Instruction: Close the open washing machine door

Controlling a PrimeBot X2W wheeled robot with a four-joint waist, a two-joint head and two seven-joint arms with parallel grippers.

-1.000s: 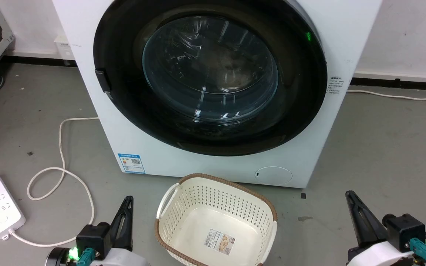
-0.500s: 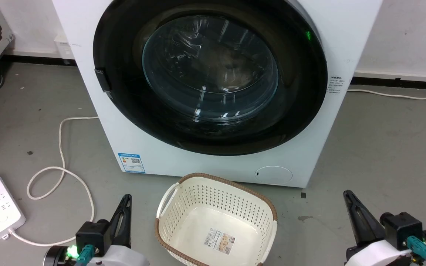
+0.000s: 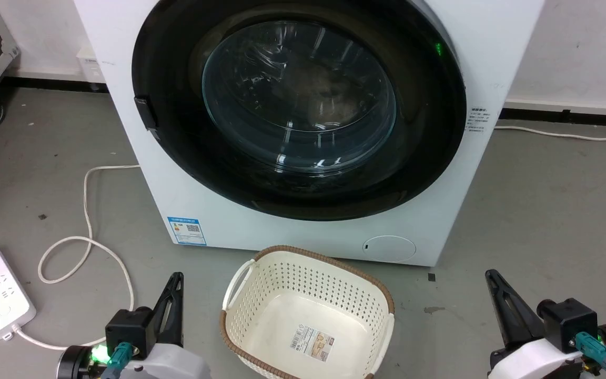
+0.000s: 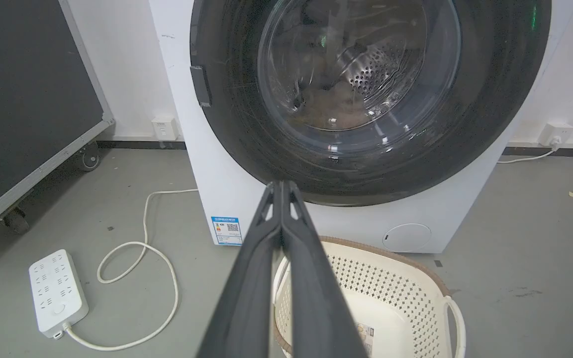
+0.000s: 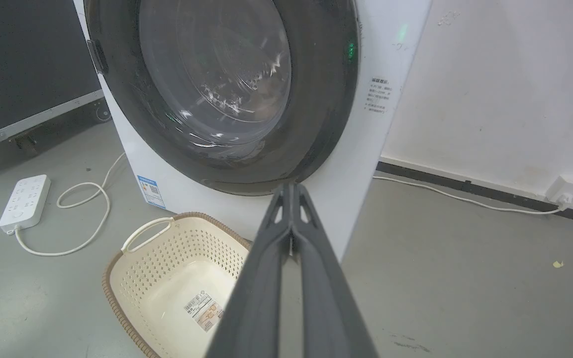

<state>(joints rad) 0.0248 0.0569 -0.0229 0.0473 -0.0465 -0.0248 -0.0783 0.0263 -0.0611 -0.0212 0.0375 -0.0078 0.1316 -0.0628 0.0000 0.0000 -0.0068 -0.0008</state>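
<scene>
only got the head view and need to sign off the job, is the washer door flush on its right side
observer: Seen from the right wrist, the washing machine door lies flat against the front panel, with no gap along its right edge.
operator: anything clamped right now
observer: No, the left gripper and right gripper are both shut on nothing.
operator: where does the cable on the right end
observer: In a wall socket.

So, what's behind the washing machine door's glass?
Through the washing machine door you can see the perforated steel drum and a brownish heap low inside, probably laundry. Its black rim and glare hide the rest.
</scene>
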